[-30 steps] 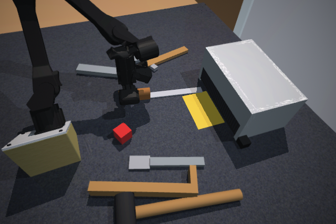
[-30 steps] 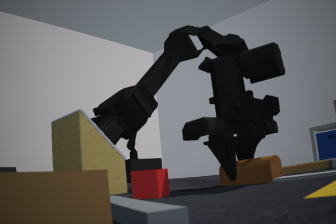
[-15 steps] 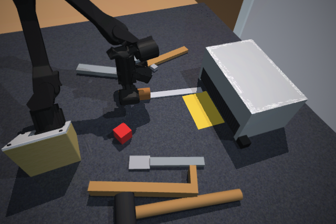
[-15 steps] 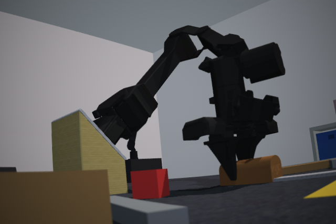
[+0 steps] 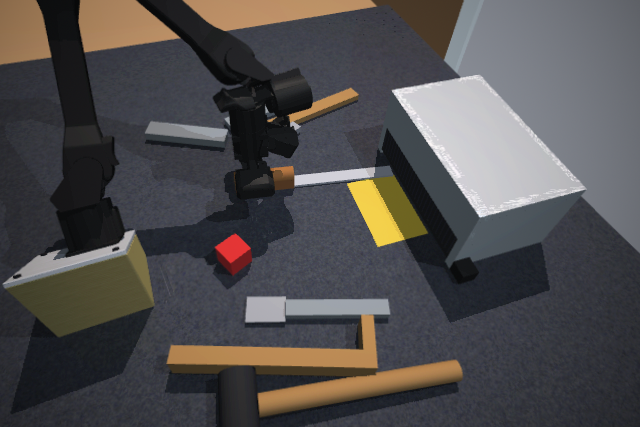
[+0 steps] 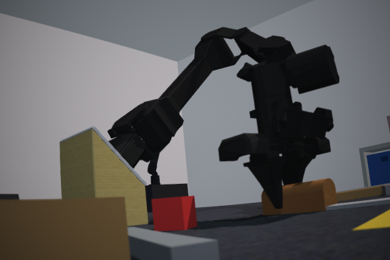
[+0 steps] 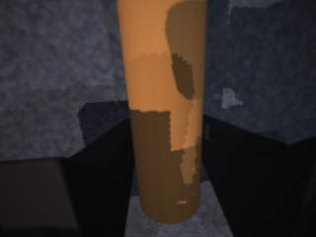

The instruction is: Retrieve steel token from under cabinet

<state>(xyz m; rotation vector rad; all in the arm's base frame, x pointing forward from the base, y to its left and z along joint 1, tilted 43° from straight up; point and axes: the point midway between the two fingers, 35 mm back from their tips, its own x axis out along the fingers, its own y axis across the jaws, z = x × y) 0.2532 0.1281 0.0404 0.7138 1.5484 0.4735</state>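
Observation:
My gripper (image 5: 254, 185) (image 6: 286, 195) (image 7: 163, 124) points down and is shut on the orange-brown handle (image 5: 284, 177) (image 6: 303, 196) (image 7: 160, 74) of a long tool, low at the table. The tool's thin flat steel blade (image 5: 330, 175) (image 6: 359, 203) runs from the handle to the foot of the cabinet (image 5: 496, 148); its far end lies in shadow by the dark vent slots (image 5: 419, 195). The yellow marked area (image 5: 369, 210) (image 6: 376, 221) lies in front of the cabinet, beside the blade, partly in shadow. The steel token cannot be made out in any view.
A red cube (image 5: 233, 252) (image 6: 171, 214) stands nearer the arm's base. A grey flat-ended bar (image 5: 336, 307), a wooden L-shaped piece (image 5: 268, 357) and a black-headed mallet (image 5: 361, 386) lie in the foreground. Another grey bar (image 5: 186, 134) and a wooden stick (image 5: 330, 104) lie behind the gripper.

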